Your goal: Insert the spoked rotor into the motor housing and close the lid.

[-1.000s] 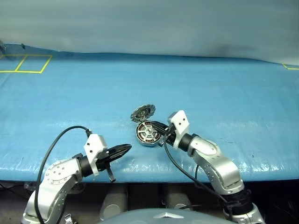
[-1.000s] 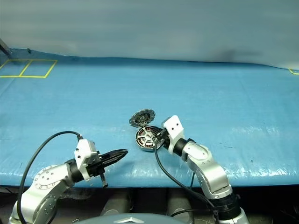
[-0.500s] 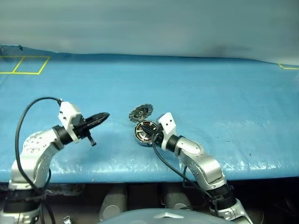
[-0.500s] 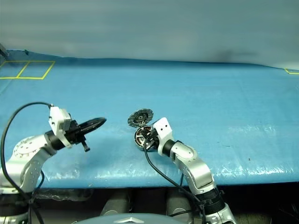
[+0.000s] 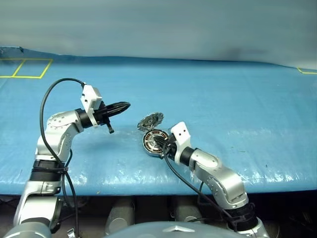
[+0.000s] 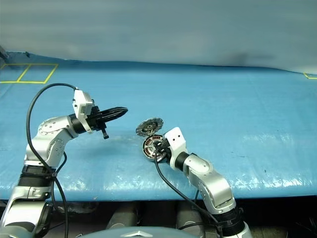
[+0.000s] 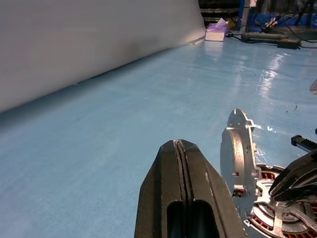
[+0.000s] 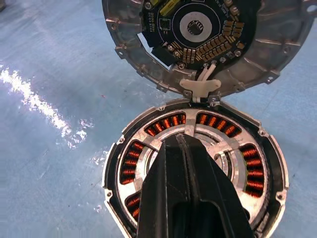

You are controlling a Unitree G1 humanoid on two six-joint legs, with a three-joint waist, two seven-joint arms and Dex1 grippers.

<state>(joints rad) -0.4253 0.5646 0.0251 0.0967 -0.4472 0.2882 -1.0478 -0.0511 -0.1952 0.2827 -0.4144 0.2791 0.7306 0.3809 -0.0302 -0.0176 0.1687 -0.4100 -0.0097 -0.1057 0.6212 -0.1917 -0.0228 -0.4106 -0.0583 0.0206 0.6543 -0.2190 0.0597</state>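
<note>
Here the shallow round grey metal motor housing, ringed with copper-brown windings, lies on the blue table cover. Its round light-grey metal lid stands open, tilted up and joined by thin white wires. The right gripper, clenched and empty, rests over the silver spoked part inside the housing. The left gripper, also clenched and empty, hovers near the lid. A hard sideways nudge could strain those wires or skid the housing away.
</note>
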